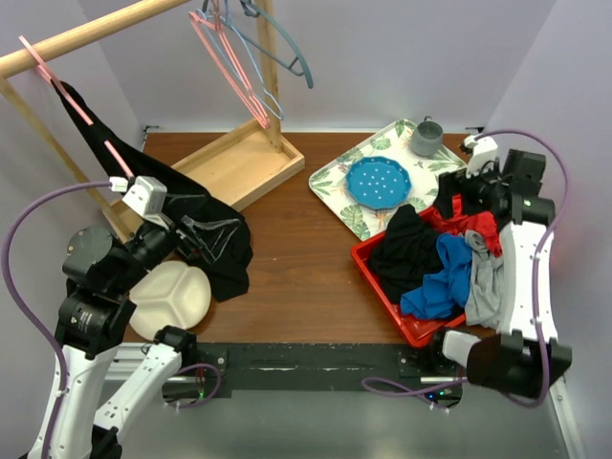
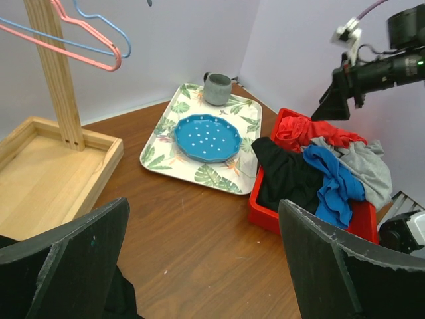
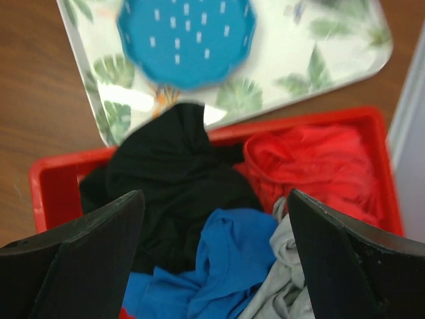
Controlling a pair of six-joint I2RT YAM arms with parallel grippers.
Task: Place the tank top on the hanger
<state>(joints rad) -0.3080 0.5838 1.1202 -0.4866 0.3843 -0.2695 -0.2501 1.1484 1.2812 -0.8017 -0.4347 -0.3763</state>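
Note:
The blue tank top (image 1: 442, 277) lies crumpled in the red bin (image 1: 378, 273) among black, red and grey clothes. It also shows in the left wrist view (image 2: 335, 183) and the right wrist view (image 3: 246, 252). The empty pink hanger (image 1: 229, 67) hangs from the wooden rod at the back, and its end shows in the left wrist view (image 2: 86, 43). My right gripper (image 3: 216, 262) is open, above the bin and over the tank top, not touching it. My left gripper (image 2: 202, 266) is open and empty over the table, beside a black garment.
A second pink hanger (image 1: 72, 96) holds a black garment (image 1: 215, 244) that drapes onto the table. A grey-blue hanger (image 1: 282, 48) hangs by the pink one. There is also the rack's wooden base (image 1: 234, 167), a leafy tray (image 1: 335, 182) with a blue plate (image 1: 379, 182) and grey mug (image 1: 426, 137), and a white divided plate (image 1: 172, 296).

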